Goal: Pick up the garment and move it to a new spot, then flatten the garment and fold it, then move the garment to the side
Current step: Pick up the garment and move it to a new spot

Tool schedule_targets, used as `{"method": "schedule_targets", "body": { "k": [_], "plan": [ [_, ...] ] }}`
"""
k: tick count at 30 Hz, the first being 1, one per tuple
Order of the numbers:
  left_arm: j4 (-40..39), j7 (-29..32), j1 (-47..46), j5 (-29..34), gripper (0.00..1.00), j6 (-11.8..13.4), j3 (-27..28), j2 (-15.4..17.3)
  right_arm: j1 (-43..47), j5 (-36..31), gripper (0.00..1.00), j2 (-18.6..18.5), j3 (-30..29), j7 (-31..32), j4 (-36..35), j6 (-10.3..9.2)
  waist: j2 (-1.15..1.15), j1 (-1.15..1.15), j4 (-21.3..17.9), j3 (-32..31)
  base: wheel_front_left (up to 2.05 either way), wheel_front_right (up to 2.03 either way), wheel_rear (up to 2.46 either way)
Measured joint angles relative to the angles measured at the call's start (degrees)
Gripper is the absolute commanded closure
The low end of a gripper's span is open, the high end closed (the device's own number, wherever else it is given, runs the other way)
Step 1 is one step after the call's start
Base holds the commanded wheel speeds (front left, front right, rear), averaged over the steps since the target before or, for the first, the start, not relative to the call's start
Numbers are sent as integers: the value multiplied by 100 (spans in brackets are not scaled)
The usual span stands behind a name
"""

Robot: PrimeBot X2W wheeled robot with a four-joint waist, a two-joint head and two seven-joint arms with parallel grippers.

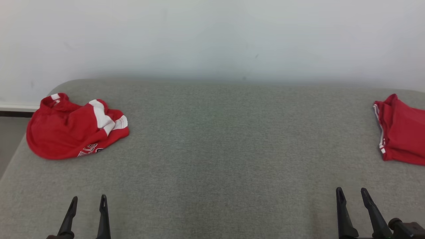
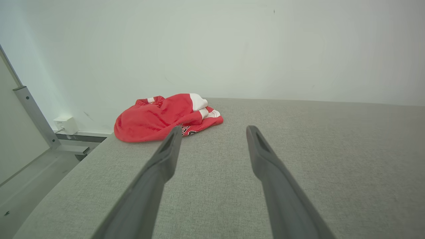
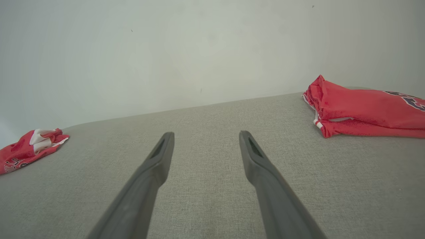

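Observation:
A crumpled red garment (image 1: 74, 131) with white bands and lettering lies bunched at the far left of the grey padded table (image 1: 219, 139). It also appears in the left wrist view as the garment (image 2: 159, 118) and at the left edge of the right wrist view as the garment (image 3: 28, 149). My left gripper (image 1: 88, 199) stands open at the lower left, well short of it, nothing between its fingers. My right gripper (image 1: 352, 191) stands open at the lower right, empty. In their own views the left gripper (image 2: 214, 131) and right gripper (image 3: 206, 134) hover over bare fabric.
A second red garment (image 1: 401, 131), folded flat, lies at the table's right edge, and shows as the folded garment (image 3: 365, 111) in the right wrist view. A pale wall (image 1: 212, 39) runs behind the table. A floor and metal post (image 2: 33, 109) lie beyond the left edge.

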Motion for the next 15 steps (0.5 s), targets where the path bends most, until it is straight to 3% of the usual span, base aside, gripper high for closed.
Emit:
{"method": "schedule_targets", "body": {
  "k": [15],
  "plan": [
    [256, 9, -324, -90, 0, -1, -3, 80, -16, 32, 0, 100, 107, -67, 89, 0, 0, 0, 1101, 105, 0, 0, 0]
  ]
}}
